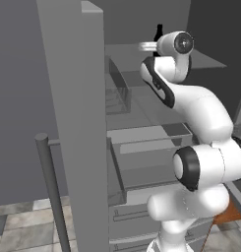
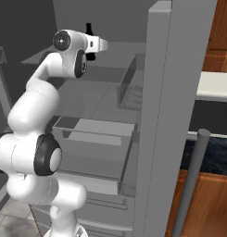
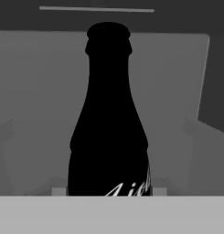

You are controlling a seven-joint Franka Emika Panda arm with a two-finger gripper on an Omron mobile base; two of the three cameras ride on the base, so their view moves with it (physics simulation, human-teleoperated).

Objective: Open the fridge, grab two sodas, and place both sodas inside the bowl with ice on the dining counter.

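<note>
I have the fridge [image 1: 77, 123] open in front of me, both doors swung out. From the left base view one door's edge stands tall close to the camera with its bar handle [image 1: 52, 192] low at the left; from the right base view the other door [image 2: 168, 115] does the same on the right, with its handle [image 2: 191, 185] beside it. My arm [image 1: 200, 128] reaches up and into the upper compartment, above the clear drawers [image 2: 96, 134] and grey shelves.

The soda [image 3: 109, 119], a slim black bottle with a narrow neck, stands upright on an upper shelf deep inside. In the hand view it sits dead centre and very close, with white script low on its body. In the left base view I see only its neck [image 1: 159, 33] poking up behind the wrist; the right base view also shows its lower body below the gripper.

The gripper is pointed straight at the bottle, but I cannot tell whether the jaws are spread around it or clamped on it: the fingertips are hidden.

A brown wood cabinet [image 2: 217, 41] and pale counter [image 2: 214, 85] sit right of the fridge.
</note>
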